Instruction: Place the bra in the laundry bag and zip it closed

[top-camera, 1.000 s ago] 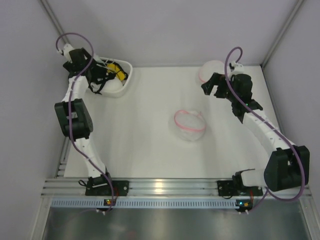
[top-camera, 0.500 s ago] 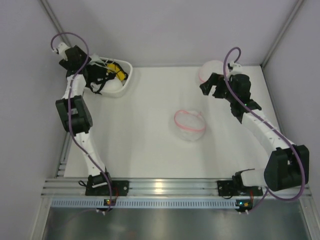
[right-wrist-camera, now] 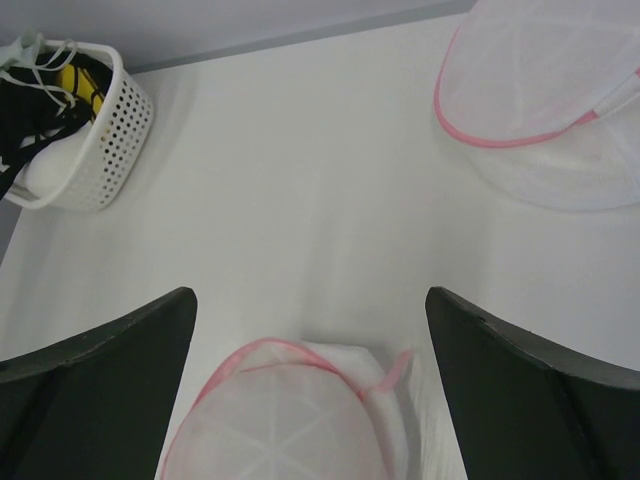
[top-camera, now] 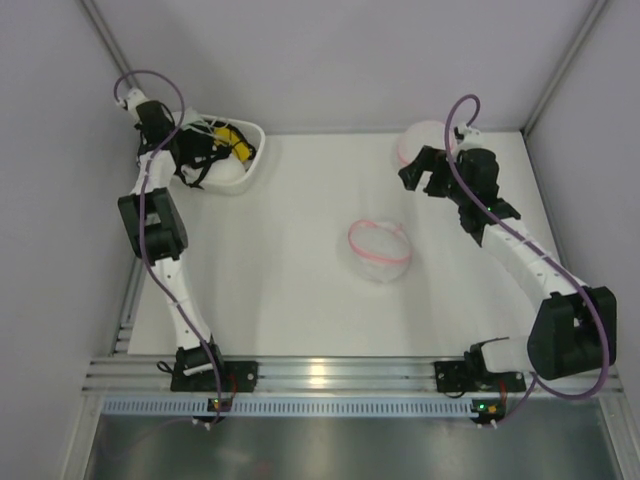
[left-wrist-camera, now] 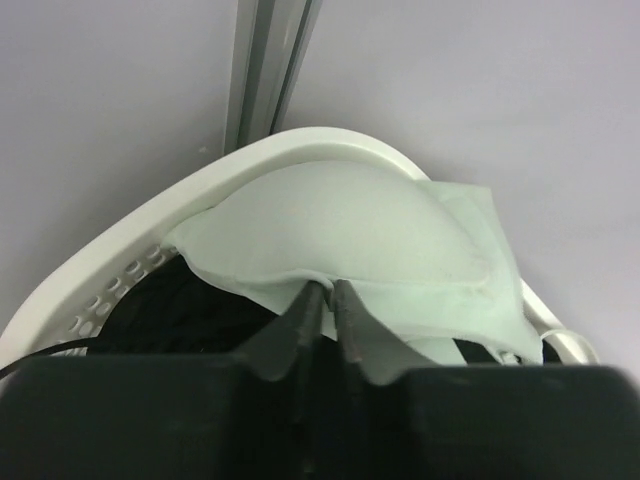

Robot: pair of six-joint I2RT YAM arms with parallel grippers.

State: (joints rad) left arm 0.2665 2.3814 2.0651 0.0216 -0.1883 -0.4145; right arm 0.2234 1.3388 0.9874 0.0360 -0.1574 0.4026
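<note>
**Left pinch on the bra in the basket; bag sits mid-table**

Nearest me, the laundry bag lies alone in the middle of the table, pink zipper ring facing up. The right wrist view shows only its far half, because the bottom edge of the picture cuts it off. I cannot tell whether the zip is open.

Beyond it, toward the far right, the right gripper hangs clear of the bag. Its fingers are spread wide with nothing between them.

Farther back on the right, a second mesh pouch sits near the wall. From above it is partly behind the right arm, and the wrist view clips it at the frame edge.

In the far left corner is the white basket. The left gripper reaches into it, fingers pressed together on the lower edge of the bra. The bra rests against the basket's far rim. A black tangle lies beneath it, mostly hidden by the gripper body. From above the arm covers the pinch, and I cannot make out the bra clearly.
</note>
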